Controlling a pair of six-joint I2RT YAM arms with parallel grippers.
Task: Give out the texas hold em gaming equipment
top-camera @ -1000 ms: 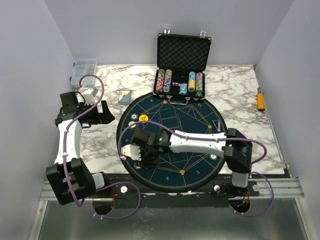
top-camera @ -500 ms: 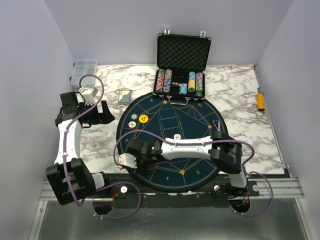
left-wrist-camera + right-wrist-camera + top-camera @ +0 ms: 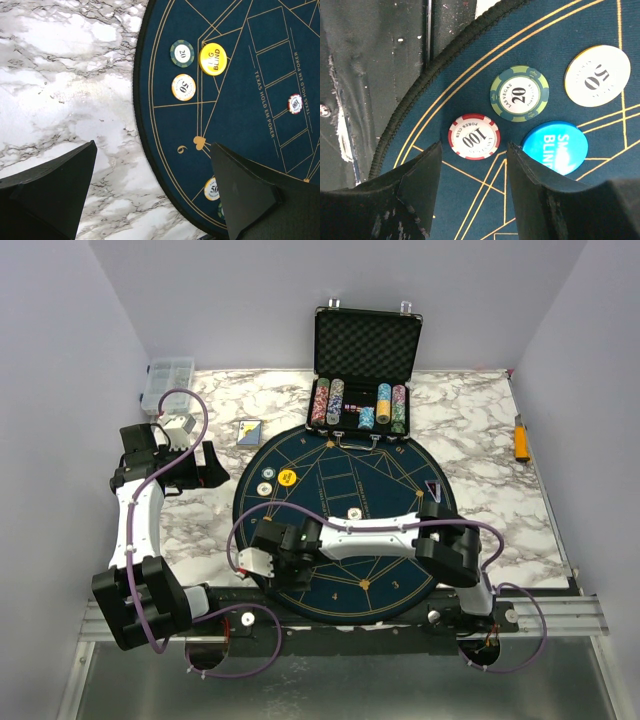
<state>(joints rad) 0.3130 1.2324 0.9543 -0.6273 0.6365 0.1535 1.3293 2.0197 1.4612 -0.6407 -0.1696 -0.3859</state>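
My right gripper [image 3: 474,145] hangs open low over the near-left edge of the dark-blue mat [image 3: 470,60]. A red-and-white 100 chip [image 3: 474,136] lies flat on the mat just ahead of its fingertips, and nothing is gripped. Beside that chip lie a green 20 chip [image 3: 519,93], a cream 50 chip [image 3: 597,75] and a blue blind disc [image 3: 555,146]. My left gripper [image 3: 154,146] stands wide open and empty over the mat's left rim. Ahead of it lie a yellow blind disc [image 3: 213,59], a green 20 chip [image 3: 182,53] and a cream 50 chip [image 3: 183,87].
An open black case [image 3: 367,350] with stacked chips stands behind the mat [image 3: 400,470]. A card deck [image 3: 249,432] lies on the marble at its far left, and a clear compartment box [image 3: 166,382] sits in the back-left corner. An orange tool [image 3: 521,438] lies far right.
My right arm has stretched lower toward the mat's near-left edge and its jaws have widened. The left arm has not moved.
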